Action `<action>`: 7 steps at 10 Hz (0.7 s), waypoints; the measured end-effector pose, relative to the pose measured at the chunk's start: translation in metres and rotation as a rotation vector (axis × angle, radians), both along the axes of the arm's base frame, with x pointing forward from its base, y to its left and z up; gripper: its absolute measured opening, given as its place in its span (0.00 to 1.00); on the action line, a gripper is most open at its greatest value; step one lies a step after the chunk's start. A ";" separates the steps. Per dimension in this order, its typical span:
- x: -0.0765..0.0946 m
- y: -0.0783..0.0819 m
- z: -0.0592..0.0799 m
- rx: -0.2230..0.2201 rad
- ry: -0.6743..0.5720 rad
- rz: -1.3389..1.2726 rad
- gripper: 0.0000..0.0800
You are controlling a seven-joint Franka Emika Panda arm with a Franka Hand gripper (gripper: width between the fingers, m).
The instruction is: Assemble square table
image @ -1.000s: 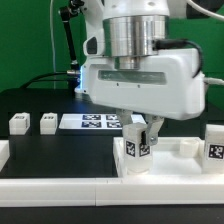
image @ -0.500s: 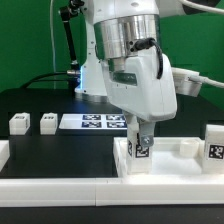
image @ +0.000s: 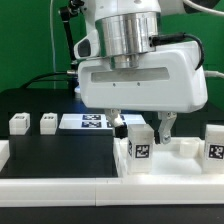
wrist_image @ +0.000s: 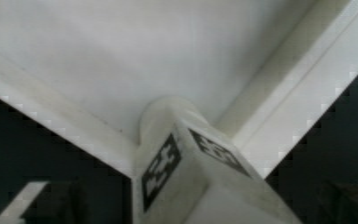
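The black tabletop [image: 40, 100] carries the marker board [image: 90, 121], lying flat near the middle, toward the far side. A long white bar fence [image: 55, 187] runs along the near edge. Beyond the tabletop is a green backdrop [image: 25, 40], with a black cable [image: 66, 50] at far left.

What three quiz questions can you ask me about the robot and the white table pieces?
1. True or false: the gripper is squeezing the upright leg.
2. How many small legs stand at the exterior view's left of the marker board? A) one B) two C) four
3. Which part of the tabletop does the upright leg stand in?

Key
1. False. The fingers are spread apart, one on each side of the leg.
2. B.
3. A corner, right where two raised rims meet.
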State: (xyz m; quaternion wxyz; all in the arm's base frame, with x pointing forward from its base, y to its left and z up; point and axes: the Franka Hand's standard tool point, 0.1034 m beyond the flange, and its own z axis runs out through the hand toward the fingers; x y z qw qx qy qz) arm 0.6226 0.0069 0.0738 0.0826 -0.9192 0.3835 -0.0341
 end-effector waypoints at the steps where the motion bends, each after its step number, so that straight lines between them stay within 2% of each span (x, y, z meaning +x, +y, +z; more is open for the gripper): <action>1: 0.000 0.000 0.000 -0.008 -0.006 0.053 0.81; 4: 0.001 0.004 0.000 -0.108 -0.043 0.523 0.81; 5: 0.000 0.002 0.000 -0.128 -0.049 0.629 0.81; 7: 0.000 0.002 -0.001 -0.126 -0.047 0.605 0.81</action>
